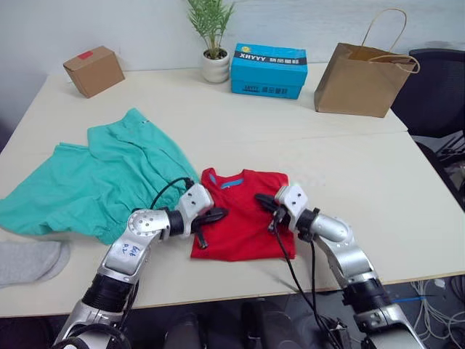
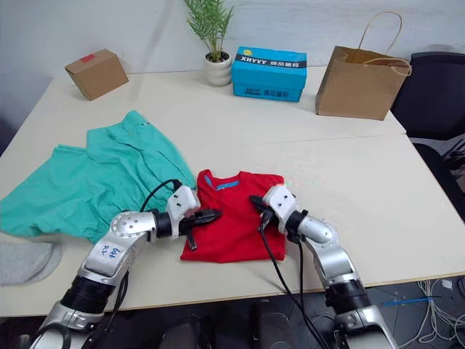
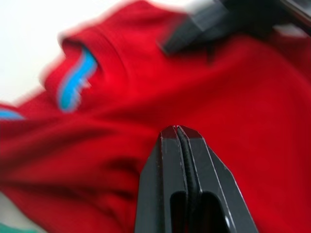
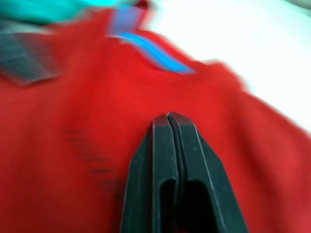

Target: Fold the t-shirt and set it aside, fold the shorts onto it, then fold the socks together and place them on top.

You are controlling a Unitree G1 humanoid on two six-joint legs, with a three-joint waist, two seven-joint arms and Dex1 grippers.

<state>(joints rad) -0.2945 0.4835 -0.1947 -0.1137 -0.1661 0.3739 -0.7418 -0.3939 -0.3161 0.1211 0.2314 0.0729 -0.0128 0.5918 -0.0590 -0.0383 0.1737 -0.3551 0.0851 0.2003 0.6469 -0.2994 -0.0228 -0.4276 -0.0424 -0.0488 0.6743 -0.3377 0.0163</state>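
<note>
The red t-shirt (image 1: pixel 243 214) lies folded into a compact rectangle near the table's front edge, blue-trimmed neckline up. My left gripper (image 1: pixel 218 214) hovers over the shirt's left edge, shut with nothing between its fingers (image 3: pixel 177 141). My right gripper (image 1: pixel 261 198) is shut too, empty, over the shirt's upper right part, its fingers (image 4: pixel 168 126) pointing at the neckline. The teal shorts (image 1: pixel 102 178) lie spread out left of the shirt. A grey sock (image 1: pixel 29 260) rests at the front left, cut off by the view's edge.
Along the table's far side stand a small cardboard box (image 1: pixel 93 70), a potted plant (image 1: pixel 214 43), a blue carton (image 1: pixel 269 70) and a brown paper bag (image 1: pixel 361 78). A dark chair (image 1: pixel 436 94) is beyond the right edge. Bare tabletop (image 1: pixel 363 189) lies right of the shirt.
</note>
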